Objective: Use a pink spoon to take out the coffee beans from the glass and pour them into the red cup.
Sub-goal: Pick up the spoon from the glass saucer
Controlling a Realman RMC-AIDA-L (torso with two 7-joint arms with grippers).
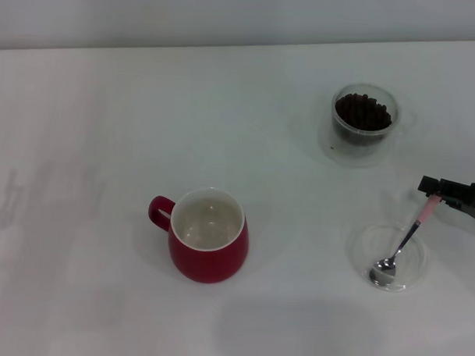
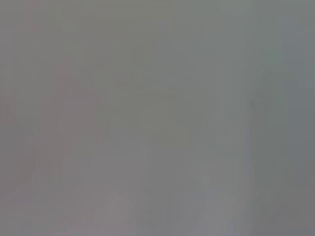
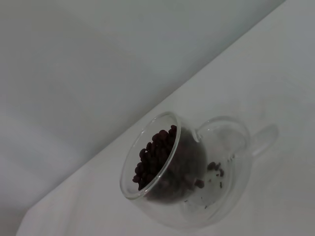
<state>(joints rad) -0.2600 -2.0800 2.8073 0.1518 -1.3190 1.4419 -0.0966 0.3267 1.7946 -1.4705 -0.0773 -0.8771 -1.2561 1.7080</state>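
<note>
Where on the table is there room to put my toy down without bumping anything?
The big bare stretch of table left of the red cup is free, and so is the strip between that cup and the glass. The right side is crowded: the right gripper is closing on the pink spoon over the clear dish.

The left wrist view is a flat grey blur with nothing to make out in it. In the head view the right gripper (image 1: 438,191) is cut off by the picture's right edge, so only its dark tip shows at the end of the pink spoon (image 1: 405,242). Its fingers hide the top of the spoon's handle. The left arm does not show in any view.
</note>
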